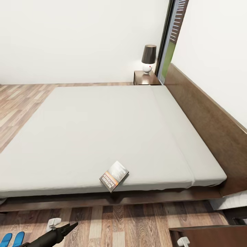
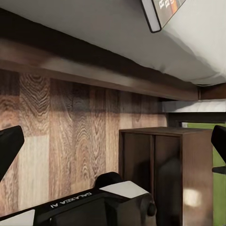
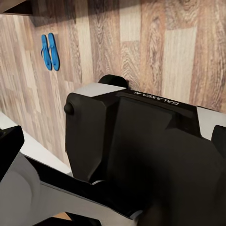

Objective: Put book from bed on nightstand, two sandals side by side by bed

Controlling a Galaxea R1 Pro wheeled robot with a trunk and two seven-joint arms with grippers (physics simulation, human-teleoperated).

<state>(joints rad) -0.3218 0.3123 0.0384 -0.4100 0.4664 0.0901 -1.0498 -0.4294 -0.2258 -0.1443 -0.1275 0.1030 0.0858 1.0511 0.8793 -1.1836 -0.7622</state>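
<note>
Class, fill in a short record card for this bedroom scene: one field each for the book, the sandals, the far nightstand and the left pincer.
book: thin dark paperback with orange band, flat on the off-white mattress near its front edge
sandals: two bright blue flat sandals, side by side on the plank floor
far nightstand: dark brown cabinet carrying a dark-shaded lamp
left pincer: low over the floor, empty

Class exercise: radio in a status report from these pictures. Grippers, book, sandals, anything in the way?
Both grippers open, empty. Book on mattress edge of bed, overhanging slightly. Sandals side by side on floor. Nightstand far corner, lamp on it.
</note>
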